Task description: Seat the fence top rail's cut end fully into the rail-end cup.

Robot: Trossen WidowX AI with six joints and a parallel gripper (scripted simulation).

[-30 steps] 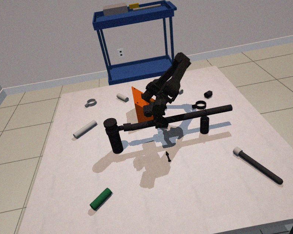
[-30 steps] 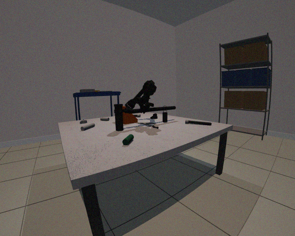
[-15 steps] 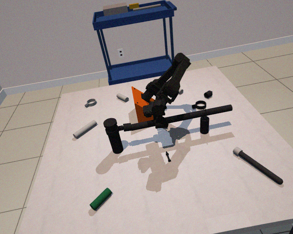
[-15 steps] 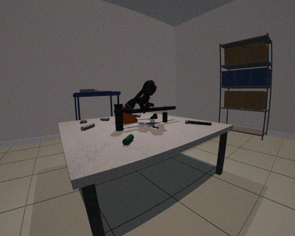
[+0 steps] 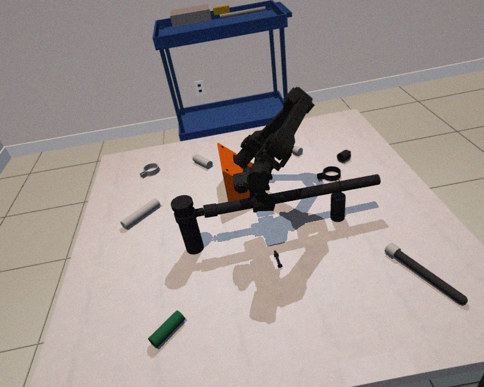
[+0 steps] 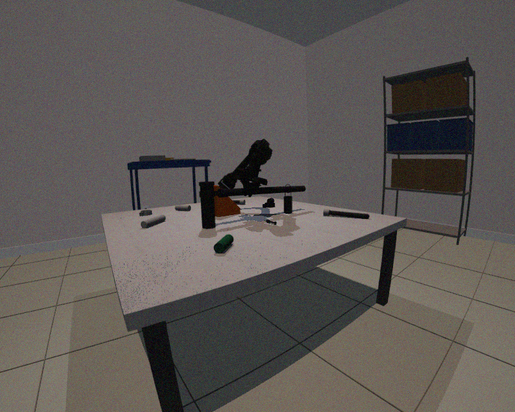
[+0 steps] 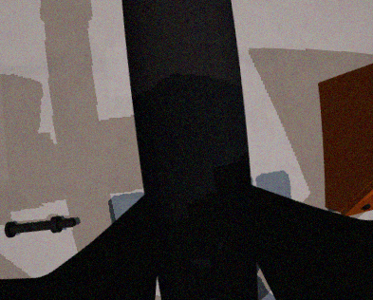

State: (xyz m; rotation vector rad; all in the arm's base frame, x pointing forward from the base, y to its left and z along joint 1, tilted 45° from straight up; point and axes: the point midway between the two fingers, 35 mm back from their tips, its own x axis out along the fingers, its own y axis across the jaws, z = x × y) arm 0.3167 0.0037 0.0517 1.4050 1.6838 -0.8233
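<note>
I read the rail (image 5: 317, 189) and big post (image 5: 188, 226) as matt black, smooth; table (image 5: 359, 333) pale, faintly mottled, matt.

Workshop or storeroom, tiled floor, metal shelving (image 6: 428, 146) with boxes, blue cart (image 5: 223, 66), work table (image 6: 257, 261)
</note>
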